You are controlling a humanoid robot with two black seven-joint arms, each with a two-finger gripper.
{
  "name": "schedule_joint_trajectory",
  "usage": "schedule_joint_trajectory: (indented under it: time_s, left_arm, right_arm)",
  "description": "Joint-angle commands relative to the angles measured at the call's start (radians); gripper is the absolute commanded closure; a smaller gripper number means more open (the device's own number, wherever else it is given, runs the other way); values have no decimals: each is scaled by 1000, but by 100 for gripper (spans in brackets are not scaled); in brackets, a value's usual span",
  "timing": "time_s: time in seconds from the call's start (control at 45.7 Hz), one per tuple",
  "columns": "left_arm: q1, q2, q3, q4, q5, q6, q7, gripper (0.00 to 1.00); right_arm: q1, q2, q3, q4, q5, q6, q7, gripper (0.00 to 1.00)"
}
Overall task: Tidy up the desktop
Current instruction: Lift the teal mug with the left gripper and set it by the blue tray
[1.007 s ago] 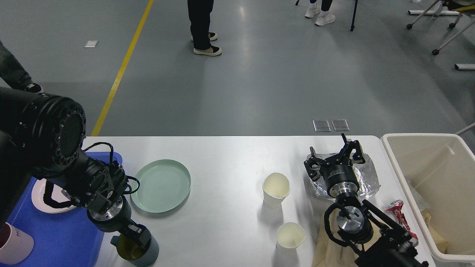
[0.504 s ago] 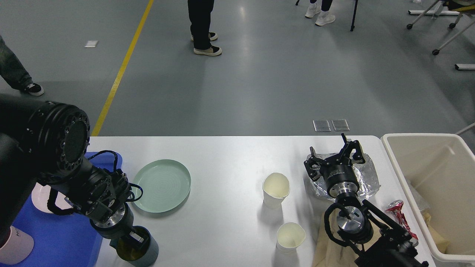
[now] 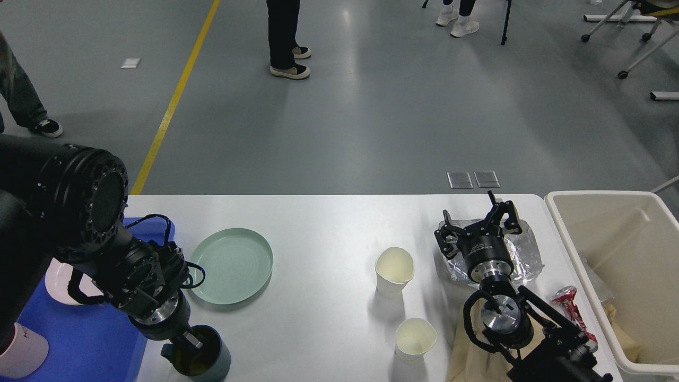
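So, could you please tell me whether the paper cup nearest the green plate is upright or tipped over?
Upright. The paper cup stands on the desktop with its open mouth facing up, showing a pale, seemingly empty interior.

Desktop (image 3: pixel 323 233) centre lies open — plate (image 3: pixel 230 265) left, two cups (image 3: pixel 394 271) right.

**Dishes, cups and litter beside a tray and a bin**

A pale green plate (image 3: pixel 230 265) lay flat just right of a blue tray (image 3: pixel 90 345), which held a white dish (image 3: pixel 59 281) and a pale mug (image 3: pixel 21 350). A dark grey mug (image 3: pixel 204 362) stood at the near edge. Two cream paper cups (image 3: pixel 394 269) (image 3: pixel 416 339) stood upright, near each other. Crumpled foil (image 3: pixel 522 254), a crushed red can (image 3: pixel 570 305) and tan paper (image 3: pixel 467 355) lay beside a beige bin (image 3: pixel 610 239). People's legs (image 3: pixel 284 37) stood on the grey floor.
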Motion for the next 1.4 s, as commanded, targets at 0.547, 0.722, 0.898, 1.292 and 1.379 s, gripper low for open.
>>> schedule_joint_trajectory:
  time_s: [0.547,0.722,0.898,1.292,1.379]
  left_arm:
    - [-337,175,-9,-18,24,-324,-190,100]
    - [-555,327,-9,-40,103,-505,-268,100]
    - [-699,457,5,-46,179,-637,-305,100]
    - [-496,508,59,-43,209,-499,-282,100]
    - [-391,505,132,-43,206,-334,-282,100]
  right_arm:
    - [0,0,0,0,0,0,0,0]
    - [0,0,0,0,0,0,0,0]
    - [0,-2,0,0,0,0,0,0]
    - [0,0,0,0,0,0,0,0]
    - [1,0,0,0,0,0,0,0]
